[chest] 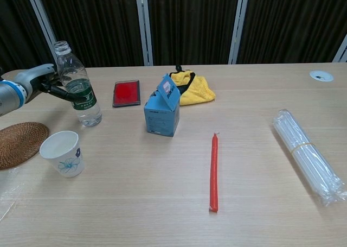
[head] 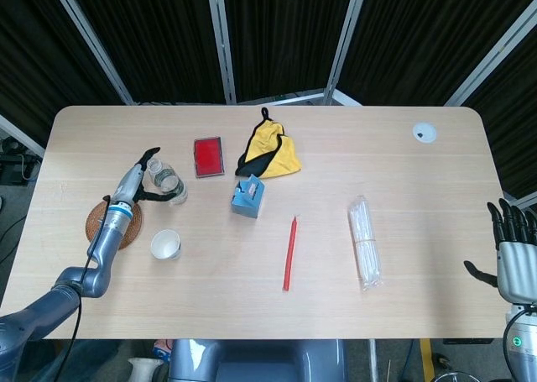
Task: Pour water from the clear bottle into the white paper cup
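Observation:
The clear bottle (head: 168, 183) (chest: 79, 89), green-labelled and uncapped, stands upright at the table's left. My left hand (head: 141, 174) (chest: 42, 80) reaches around it from the left. Its fingers pass behind the bottle and its thumb crosses the front at the label, touching it. The fingers are still spread, not closed. The white paper cup (head: 165, 244) (chest: 62, 152) stands upright on the table, nearer to me than the bottle. My right hand (head: 513, 252) hangs open off the table's right edge, holding nothing.
A woven coaster (head: 99, 224) (chest: 19, 144) lies left of the cup. A red card (head: 208, 156), yellow cloth (head: 273, 151) and blue box (head: 248, 196) sit mid-table. Further right lie a red stick (head: 289, 253) and a bundle of clear straws (head: 366, 242).

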Available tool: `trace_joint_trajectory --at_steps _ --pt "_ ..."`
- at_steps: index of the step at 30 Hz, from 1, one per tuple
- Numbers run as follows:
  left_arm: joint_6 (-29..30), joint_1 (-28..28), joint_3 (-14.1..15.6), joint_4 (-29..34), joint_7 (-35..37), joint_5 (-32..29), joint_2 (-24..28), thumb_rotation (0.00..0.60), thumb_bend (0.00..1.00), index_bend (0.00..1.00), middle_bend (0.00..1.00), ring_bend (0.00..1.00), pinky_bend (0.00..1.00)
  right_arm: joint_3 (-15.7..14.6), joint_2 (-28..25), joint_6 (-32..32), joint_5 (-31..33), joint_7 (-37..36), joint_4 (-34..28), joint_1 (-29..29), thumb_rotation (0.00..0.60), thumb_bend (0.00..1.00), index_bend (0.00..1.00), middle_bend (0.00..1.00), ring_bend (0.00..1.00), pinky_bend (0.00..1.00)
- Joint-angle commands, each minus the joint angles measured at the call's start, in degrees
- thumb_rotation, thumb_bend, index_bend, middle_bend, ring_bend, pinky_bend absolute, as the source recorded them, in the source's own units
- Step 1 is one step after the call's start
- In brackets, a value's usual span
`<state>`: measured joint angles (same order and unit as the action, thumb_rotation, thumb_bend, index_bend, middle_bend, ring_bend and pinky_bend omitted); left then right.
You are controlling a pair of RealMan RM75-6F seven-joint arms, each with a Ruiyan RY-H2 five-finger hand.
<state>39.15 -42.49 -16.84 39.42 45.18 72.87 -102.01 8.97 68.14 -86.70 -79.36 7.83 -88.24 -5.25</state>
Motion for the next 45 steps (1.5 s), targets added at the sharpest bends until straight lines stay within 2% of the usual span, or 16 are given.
trace_joint_trajectory --at_steps 1,4,7,11,17,22,31,39,45 --pt "-0.7 -1.1 0.7 -2.4 3.2 1.3 -1.7 0.6 0.0 0.07 0.08 0.01 0.07 0.0 -0.1 0.1 0.1 0.0 0.0 0.0 0.6 0.0 0.0 0.0 0.0 0.0" --pt "-0.7 -1.4 0.8 -3.6 6.0 1.6 -2.5 0.6 0.0 0.23 0.21 0.06 0.12 0.0 0.0 0.3 0.3 0.2 0.1 0.0 0.6 0.0 0.0 0.0 0.0 0.0" --pt "-0.9 -1.7 1.1 -4.9 8.3 2.0 -3.4 0.6 0.05 0.35 0.29 0.12 0.17 0.0 0.0 0.5 0.4 0.1 0.3 -0.1 0.6 0.0 0.0 0.0 0.0 0.0" --pt "-0.8 -2.0 1.2 -5.6 11.7 2.4 -4.1 0.6 0.15 0.44 0.35 0.17 0.22 0.0 -0.1 0.7 0.6 -0.1 0.4 -0.2 0.6 0.0 0.0 0.0 0.0 0.0" --pt "0.3 -2.4 1.1 -5.7 15.1 3.0 -4.4 0.6 0.29 0.54 0.42 0.22 0.27 0.0 -0.1 0.8 0.6 -0.3 0.4 -0.2 0.6 0.0 0.0 0.0 0.0 0.0" --pt "0.9 -2.5 1.1 -4.8 16.1 3.0 -3.9 0.6 0.38 0.55 0.43 0.23 0.29 -0.1 -0.2 0.8 0.5 -0.4 0.4 -0.2 0.6 0.0 0.0 0.0 0.0 0.0" --pt "2.9 -1.3 1.9 0.4 16.7 4.2 1.1 0.6 0.46 0.57 0.44 0.24 0.3 -0.3 -0.3 0.9 0.3 -0.5 0.0 -0.1 0.6 0.0 0.0 0.0 0.0 0.0" --pt "3.7 0.8 7.2 7.2 11.6 9.1 12.2 0.6 0.48 0.58 0.45 0.25 0.31 -0.8 -0.4 0.5 -0.5 -0.4 -0.6 0.1 0.6 0.0 0.0 0.0 0.0 0.0" --pt "5.0 3.2 11.0 9.3 5.7 11.3 18.3 0.6 0.5 0.58 0.46 0.25 0.31 -1.3 -0.4 -0.1 -1.6 0.2 -1.3 0.2 0.6 0.0 0.0 0.0 0.0 0.0"
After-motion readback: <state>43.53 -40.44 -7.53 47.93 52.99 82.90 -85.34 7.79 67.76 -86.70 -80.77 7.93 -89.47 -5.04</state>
